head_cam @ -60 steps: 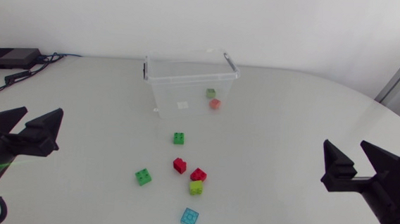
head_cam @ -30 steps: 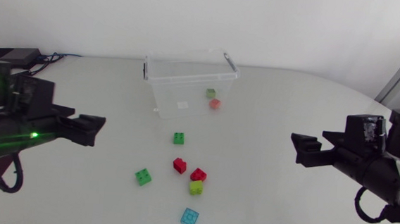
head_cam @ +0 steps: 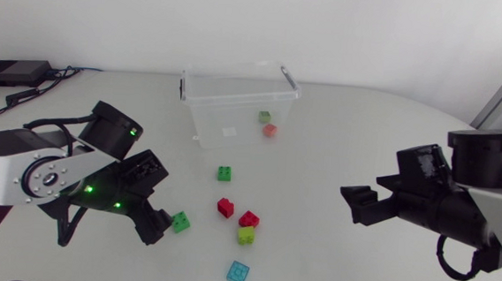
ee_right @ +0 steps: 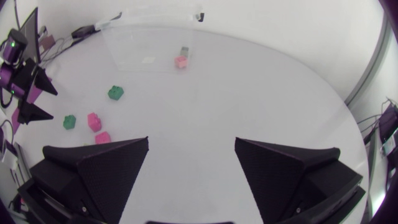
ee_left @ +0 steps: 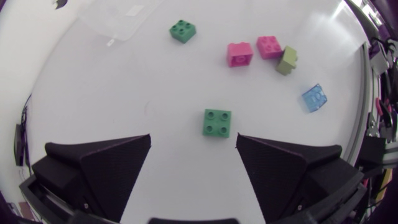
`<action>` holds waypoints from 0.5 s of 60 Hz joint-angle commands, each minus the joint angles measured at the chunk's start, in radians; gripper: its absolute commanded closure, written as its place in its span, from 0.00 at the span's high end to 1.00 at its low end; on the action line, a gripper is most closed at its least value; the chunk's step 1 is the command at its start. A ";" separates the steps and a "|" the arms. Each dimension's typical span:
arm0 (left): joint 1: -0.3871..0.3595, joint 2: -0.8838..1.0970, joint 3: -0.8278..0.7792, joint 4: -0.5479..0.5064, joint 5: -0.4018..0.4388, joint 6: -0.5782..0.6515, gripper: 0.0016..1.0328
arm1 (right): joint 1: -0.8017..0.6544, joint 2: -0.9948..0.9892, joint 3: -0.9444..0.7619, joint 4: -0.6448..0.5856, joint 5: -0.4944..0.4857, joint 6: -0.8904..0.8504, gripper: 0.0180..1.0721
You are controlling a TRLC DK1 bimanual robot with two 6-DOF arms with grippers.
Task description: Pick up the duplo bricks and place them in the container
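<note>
Head view: you already have two bricks in the container, an olive brick and a pale red brick.
Left on the table: six, namely the dark green brick, red brick, second red brick, lime brick, blue brick and green brick.
Left gripper: fingers spread wide, holding nothing; the green brick lies just ahead of the gap.
Right gripper: fingers apart and empty, well away from every brick.
Progress: you are roughly a quarter done, I judge; no brick is grasped yet.
</note>
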 commanded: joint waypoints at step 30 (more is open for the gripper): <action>0.034 0.159 0.058 0.022 0.098 0.216 0.90 | 0.242 0.244 0.121 -0.121 0.111 -0.264 0.95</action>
